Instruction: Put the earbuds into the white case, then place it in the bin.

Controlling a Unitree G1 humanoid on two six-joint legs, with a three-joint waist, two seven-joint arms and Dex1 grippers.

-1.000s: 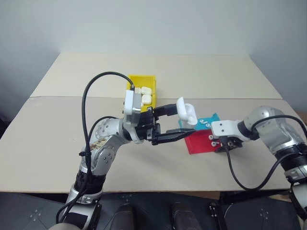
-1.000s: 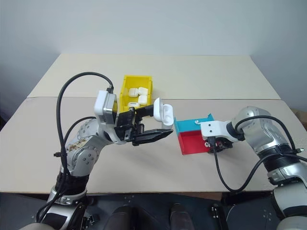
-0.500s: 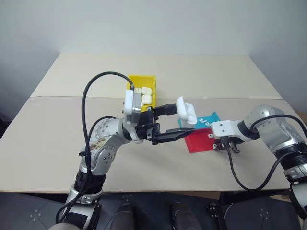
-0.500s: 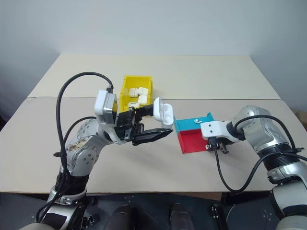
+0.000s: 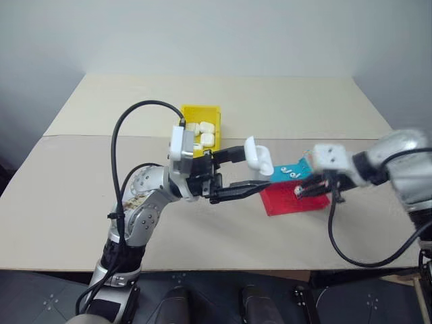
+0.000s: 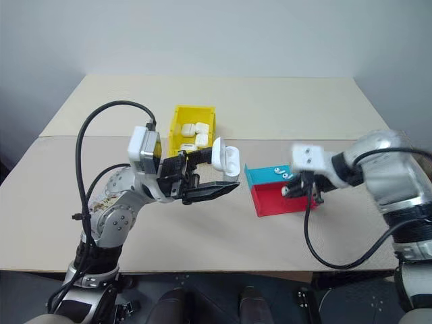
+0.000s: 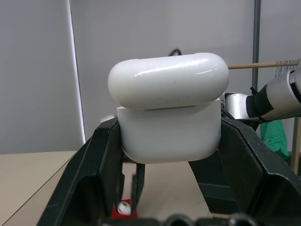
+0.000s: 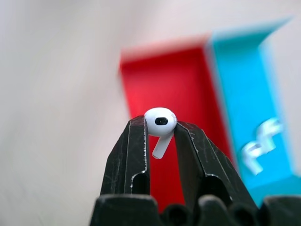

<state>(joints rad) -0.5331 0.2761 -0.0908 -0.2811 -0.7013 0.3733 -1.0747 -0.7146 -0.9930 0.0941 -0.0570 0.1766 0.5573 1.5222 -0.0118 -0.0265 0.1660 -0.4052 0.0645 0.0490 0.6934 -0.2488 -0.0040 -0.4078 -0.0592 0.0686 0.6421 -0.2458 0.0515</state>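
**Earbud pinched over the red tray, open case held aloft**

Beige and bare apart from three small containers, our worktop [image 5: 81,196] stands before a plain pale wall. At its middle sits the bin [image 5: 196,111], bright yellow, with several white cases [image 5: 206,140] lying inside it. To the right of that, side by side and touching, are a teal tray [image 6: 260,174] and a red tray [image 6: 273,201]; the teal one holds a few more earbuds [image 6: 285,176].

Our left gripper [image 5: 237,173] reaches rightward above the worktop, between the bin and the trays, and grips the white case [image 5: 258,159] by its body — the left wrist view shows the two black fingers [image 7: 101,165] pressed against either side of it. Its lid is flipped up on the hinge, so the case stands open and clear of the surface.

Our right gripper [image 6: 287,191] hangs over the red tray's near right part, pointing down and toward the left arm. In the right wrist view its fingertips are drawn narrow around a single earbud [image 8: 160,125] — the rounded head sits between the tips, the stem pointing down into the gap. Case and earbud are near each other but apart.
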